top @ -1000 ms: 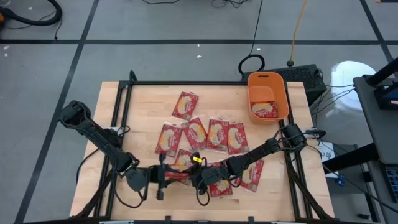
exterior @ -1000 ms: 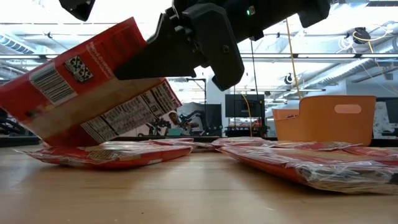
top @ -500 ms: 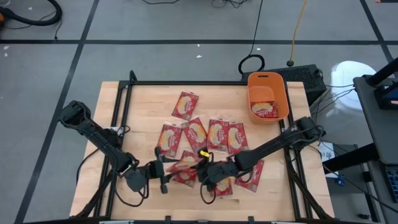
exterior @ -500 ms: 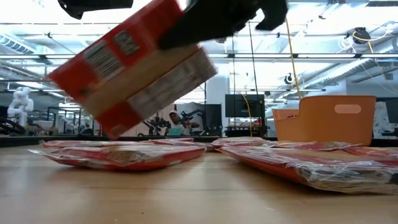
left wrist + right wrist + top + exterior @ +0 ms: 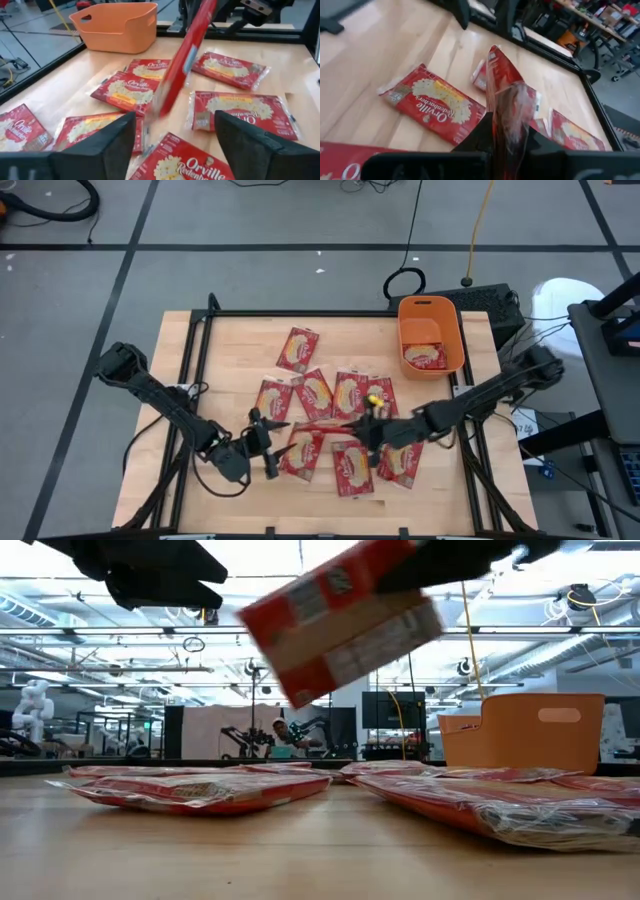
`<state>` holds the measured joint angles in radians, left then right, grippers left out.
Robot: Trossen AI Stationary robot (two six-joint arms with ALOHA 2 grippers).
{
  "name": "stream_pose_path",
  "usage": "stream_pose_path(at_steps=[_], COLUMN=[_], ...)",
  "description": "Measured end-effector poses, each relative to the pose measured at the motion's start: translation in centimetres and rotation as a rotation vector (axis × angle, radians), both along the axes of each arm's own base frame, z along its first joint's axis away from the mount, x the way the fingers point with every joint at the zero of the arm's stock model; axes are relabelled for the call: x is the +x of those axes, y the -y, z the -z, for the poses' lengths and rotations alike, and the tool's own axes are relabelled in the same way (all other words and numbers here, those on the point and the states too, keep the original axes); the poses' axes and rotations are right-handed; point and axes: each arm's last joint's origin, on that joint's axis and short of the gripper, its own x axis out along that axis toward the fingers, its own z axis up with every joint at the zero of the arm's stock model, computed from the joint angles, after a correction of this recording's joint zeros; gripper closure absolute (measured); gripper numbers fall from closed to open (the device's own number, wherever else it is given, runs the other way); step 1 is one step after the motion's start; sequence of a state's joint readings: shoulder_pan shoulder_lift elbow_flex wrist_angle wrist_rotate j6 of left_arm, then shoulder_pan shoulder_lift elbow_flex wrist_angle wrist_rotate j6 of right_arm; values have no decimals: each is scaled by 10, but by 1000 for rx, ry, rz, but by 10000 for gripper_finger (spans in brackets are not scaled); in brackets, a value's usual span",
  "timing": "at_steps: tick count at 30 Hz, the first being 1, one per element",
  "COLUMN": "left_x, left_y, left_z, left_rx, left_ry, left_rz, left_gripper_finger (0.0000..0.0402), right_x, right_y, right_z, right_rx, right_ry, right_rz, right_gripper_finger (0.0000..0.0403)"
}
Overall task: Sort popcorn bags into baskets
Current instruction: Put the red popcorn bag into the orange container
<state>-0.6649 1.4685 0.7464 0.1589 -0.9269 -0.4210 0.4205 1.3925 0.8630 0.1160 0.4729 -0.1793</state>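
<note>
The left gripper point(image 5: 262, 452) hovered with its jaws apart over the desk's point(image 5: 220, 360) middle, empty. Right of it, the right gripper point(image 5: 368, 428) was clamped on a popcorn bag point(image 5: 325, 424), carried edge-up above the scattered packets point(image 5: 340, 392), probably bound for the orange basket point(image 5: 430, 332) at the far right corner.

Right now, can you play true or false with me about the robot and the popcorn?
1. The right gripper is holding a popcorn bag up in the air. True.
2. The orange basket is empty. False: at least one red bag lies inside it.
3. The left gripper is open and holds nothing. True.
4. All the bags are stacked in one tall pile. False: they lie spread flat over the table.
5. The basket sits at the far right corner of the table. True.
</note>
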Motion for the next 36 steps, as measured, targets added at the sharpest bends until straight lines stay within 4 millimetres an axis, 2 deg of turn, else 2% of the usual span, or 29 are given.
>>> stream_pose_path(at_steps=[4, 8, 16, 21, 25, 31, 36], left_x=[3, 13, 42, 55, 63, 79, 92], left_y=[-3, -3, -1, -7, -17, -32, -41], left_z=[0, 4, 3, 0, -4, -17, -23], left_rx=[-12, 6, 77, 121, 111, 87, 102], left_ry=[8, 33, 228, 343, 409, 460, 445], left_rz=[-16, -13, 20, 29, 125, 164, 280], left_gripper_finger=[97, 91, 108, 111, 106, 115, 134], right_x=[-29, -53, -77, -76, -73, -65, -57], right_y=[8, 13, 21, 21, 20, 22, 22], right_z=[4, 12, 20, 24, 28, 35, 37], right_rx=[96, 195, 332, 329, 321, 316, 321], right_ry=[148, 331, 631, 642, 655, 661, 648], right_rz=[-9, -34, -176, -182, -215, -201, -185], right_gripper_finger=[390, 390, 390, 390, 390, 390, 390])
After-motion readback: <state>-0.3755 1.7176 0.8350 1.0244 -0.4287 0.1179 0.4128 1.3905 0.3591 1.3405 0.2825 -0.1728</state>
